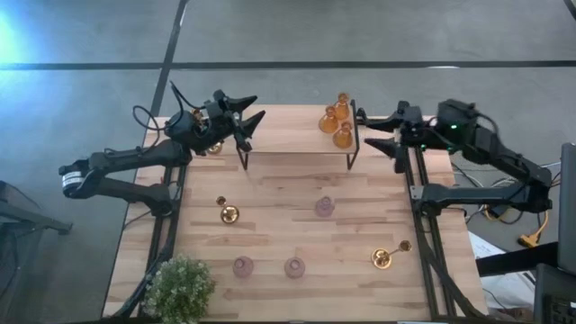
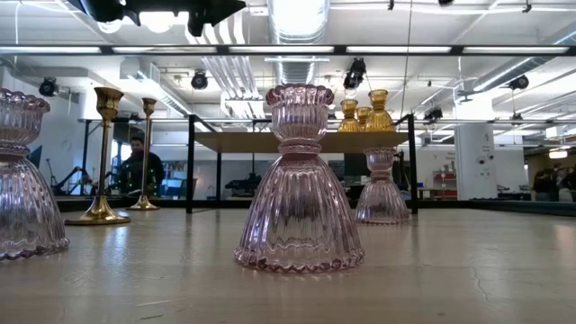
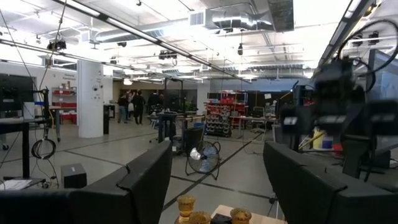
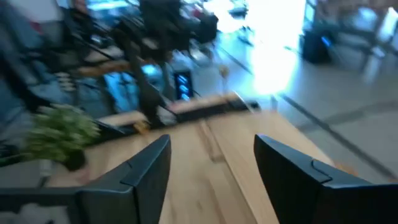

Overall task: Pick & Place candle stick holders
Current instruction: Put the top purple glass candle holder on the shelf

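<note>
Left gripper point(image 1: 254, 127) and right gripper point(image 1: 379, 137) hover spread and empty by the shelf point(image 1: 297, 144); amber holders point(image 1: 336, 121) shelved, pink holders point(image 1: 294, 267) and gold holders point(image 1: 228, 213) remain on table point(image 1: 360, 225)

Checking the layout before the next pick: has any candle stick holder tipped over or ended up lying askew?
No, none. The gold candle stick holder near the table's front right corner stands upright on its base. The other gold one in the open also stands upright. The pink glass holders stand upright.
</note>
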### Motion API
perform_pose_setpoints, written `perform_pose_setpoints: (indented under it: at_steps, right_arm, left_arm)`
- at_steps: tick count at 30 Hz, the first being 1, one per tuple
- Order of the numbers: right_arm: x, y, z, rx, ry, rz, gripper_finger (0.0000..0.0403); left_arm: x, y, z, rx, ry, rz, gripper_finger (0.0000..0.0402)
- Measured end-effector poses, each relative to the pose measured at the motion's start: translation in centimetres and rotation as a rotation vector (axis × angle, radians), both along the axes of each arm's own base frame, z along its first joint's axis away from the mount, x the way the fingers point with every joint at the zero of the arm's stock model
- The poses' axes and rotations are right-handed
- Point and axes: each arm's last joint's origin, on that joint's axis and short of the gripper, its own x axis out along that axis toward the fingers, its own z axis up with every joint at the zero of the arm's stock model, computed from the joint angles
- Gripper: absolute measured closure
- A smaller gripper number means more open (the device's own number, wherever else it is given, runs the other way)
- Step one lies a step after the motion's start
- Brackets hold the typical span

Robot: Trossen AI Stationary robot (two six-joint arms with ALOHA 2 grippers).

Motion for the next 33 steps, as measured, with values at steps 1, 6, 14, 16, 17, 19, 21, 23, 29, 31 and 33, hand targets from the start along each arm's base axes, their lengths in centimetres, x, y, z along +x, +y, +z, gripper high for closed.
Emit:
perform_pose_setpoints:
  at_steps: [1,6,14,16,17,19,21,23,29,31,33]
  right_arm:
    - [-0.1,0.3,0.8,-0.024,-0.019,0.024,0.0190]
    - [-0.5,1.9,4.6,-0.121,-0.116,0.131,0.0226]
    - [0.0,3.6,5.3,0.012,0.076,0.251,0.0312]
    - [0.7,3.9,4.1,0.093,0.213,0.247,0.0333]
    - [1.1,4.1,3.5,0.131,0.273,0.248,0.0342]
    - [2.3,4.5,2.1,0.195,0.374,0.233,0.0358]
    - [3.6,4.8,0.7,0.240,0.461,0.223,0.0370]
    - [5.2,4.8,-0.8,0.261,0.544,0.212,0.0376]
    - [10.0,4.8,-5.8,0.300,0.766,0.171,0.0378]
    - [11.4,4.8,-7.0,0.301,0.817,0.165,0.0378]
    - [12.7,4.6,-8.4,0.307,0.872,0.152,0.0378]
  left_arm:
    - [0.0,0.0,0.1,0.000,-0.002,-0.003,0.0145]
    - [0.1,-0.2,0.2,-0.022,-0.016,-0.082,0.0145]
    - [0.9,-0.8,-1.7,-0.066,0.204,-0.246,0.0145]
    - [1.0,-0.9,-2.2,-0.084,0.267,-0.252,0.0145]
    - [1.1,-1.0,-2.5,-0.094,0.295,-0.256,0.0145]
    - [1.1,-1.1,-3.0,-0.115,0.338,-0.261,0.0145]
    - [1.1,-1.1,-3.4,-0.133,0.373,-0.262,0.0145]
    - [1.1,-1.1,-3.6,-0.142,0.391,-0.262,0.0145]
    - [1.1,-1.0,-3.6,-0.144,0.388,-0.253,0.0145]
    - [1.1,-1.0,-3.5,-0.143,0.387,-0.253,0.0145]
    - [1.1,-1.0,-3.5,-0.144,0.387,-0.252,0.0145]
